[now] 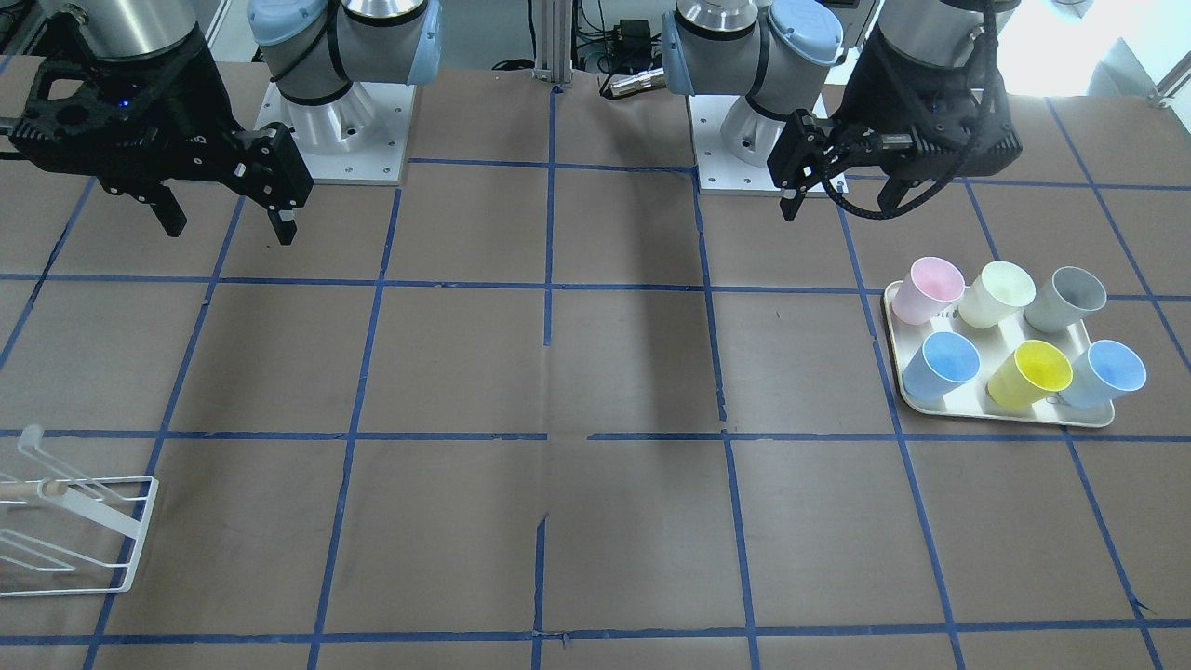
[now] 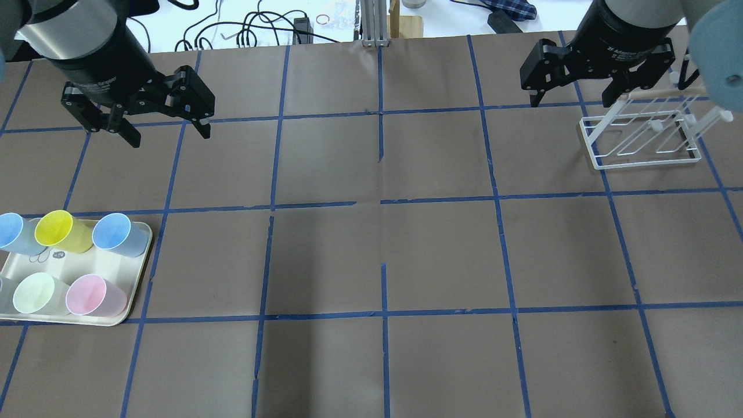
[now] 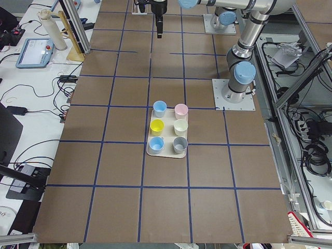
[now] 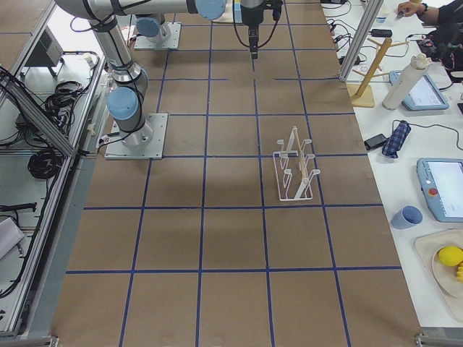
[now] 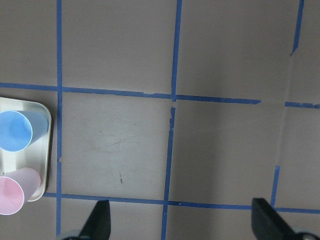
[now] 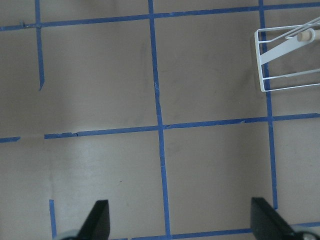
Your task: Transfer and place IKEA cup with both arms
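Note:
The IKEA cup (image 2: 119, 234), dull pale blue outside and stronger blue inside, stands upright on a cream tray (image 2: 138, 273) at the tray's far inner corner, next to a yellow cup. It also shows in the front view (image 1: 942, 365), the left side view (image 3: 159, 108) and the left wrist view (image 5: 17, 131). My left gripper (image 2: 169, 137) is open and empty, high above the table, beyond the tray. My right gripper (image 2: 571, 103) is open and empty, above the table beside the white wire rack (image 2: 644, 133).
The tray also holds a yellow cup (image 2: 57, 230), a brighter sky-blue cup (image 2: 11, 232), a pink cup (image 2: 93, 295), a pale green cup (image 2: 36, 293) and a grey cup (image 1: 1070, 298). Blue tape lines grid the brown table. Cables and a wooden stand lie beyond the far edge.

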Tool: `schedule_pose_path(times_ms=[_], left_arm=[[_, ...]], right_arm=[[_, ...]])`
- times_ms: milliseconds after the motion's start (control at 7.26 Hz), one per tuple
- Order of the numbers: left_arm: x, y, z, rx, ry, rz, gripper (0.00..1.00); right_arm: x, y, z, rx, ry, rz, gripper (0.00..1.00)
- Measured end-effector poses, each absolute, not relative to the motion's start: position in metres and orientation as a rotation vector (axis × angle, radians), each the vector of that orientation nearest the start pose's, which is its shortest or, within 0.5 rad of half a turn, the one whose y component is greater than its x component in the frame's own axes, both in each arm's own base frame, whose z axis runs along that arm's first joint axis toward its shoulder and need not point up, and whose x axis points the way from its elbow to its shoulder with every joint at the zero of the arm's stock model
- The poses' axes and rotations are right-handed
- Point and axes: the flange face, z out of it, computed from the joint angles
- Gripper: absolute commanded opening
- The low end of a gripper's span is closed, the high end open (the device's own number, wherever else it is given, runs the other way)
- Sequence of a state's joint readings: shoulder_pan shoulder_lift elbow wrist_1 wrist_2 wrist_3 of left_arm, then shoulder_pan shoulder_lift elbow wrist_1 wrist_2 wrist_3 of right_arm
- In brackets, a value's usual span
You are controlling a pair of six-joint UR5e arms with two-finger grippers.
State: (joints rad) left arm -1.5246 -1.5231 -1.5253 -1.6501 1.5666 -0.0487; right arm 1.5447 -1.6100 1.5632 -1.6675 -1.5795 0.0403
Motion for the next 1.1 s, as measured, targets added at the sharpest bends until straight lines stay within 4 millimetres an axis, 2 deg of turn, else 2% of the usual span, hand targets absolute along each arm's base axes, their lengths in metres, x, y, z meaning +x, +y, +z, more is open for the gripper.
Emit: schedule_pose_path(times_ms=[413, 1101], left_arm=[[-0.1054, -0.4842, 0.5158, -0.112, 3.144, -0.053, 1.0], [-0.1057, -0.4858, 0.5142, -0.089, 3.144, -0.052, 1.0]], right_arm=[[0.1198, -0.4916, 0.5205, 0.107, 3.138, -0.223, 1.0], [0.1198, -0.4912, 0.5206, 0.107, 3.138, -0.224, 1.0]])
